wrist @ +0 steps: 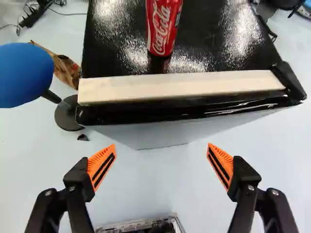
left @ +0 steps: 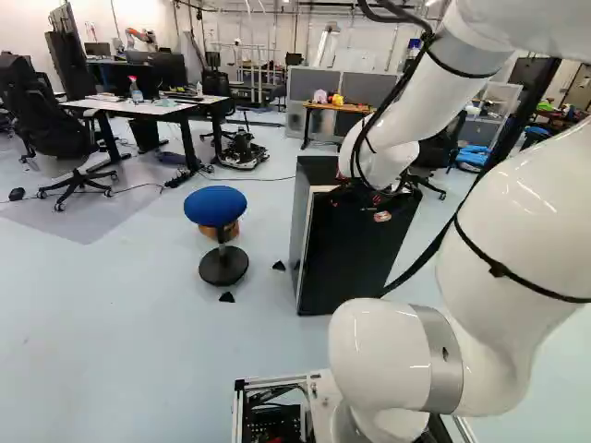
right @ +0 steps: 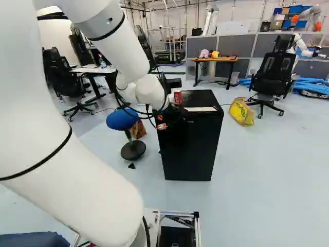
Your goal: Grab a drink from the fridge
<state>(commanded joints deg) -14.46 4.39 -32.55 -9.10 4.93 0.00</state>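
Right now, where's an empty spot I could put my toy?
The top of the fridge has bare room on both sides of the red can. So does the floor between fridge and yellow bag. It's clear of the blue stool.

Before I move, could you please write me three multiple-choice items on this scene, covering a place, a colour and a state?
1. Where is the red can?
A) On the floor
B) On top of the fridge
C) On a desk

2. What colour is the stool seat?
A) Blue
B) Yellow
C) Green

3. How does the gripper stand?
A) Shut on the can
B) Shut and empty
C) Open and empty

Key:
1 B: the wrist view shows it standing on the black top.
2 A: both base views show it blue.
3 C: its orange pads stand wide apart, gripping nothing.
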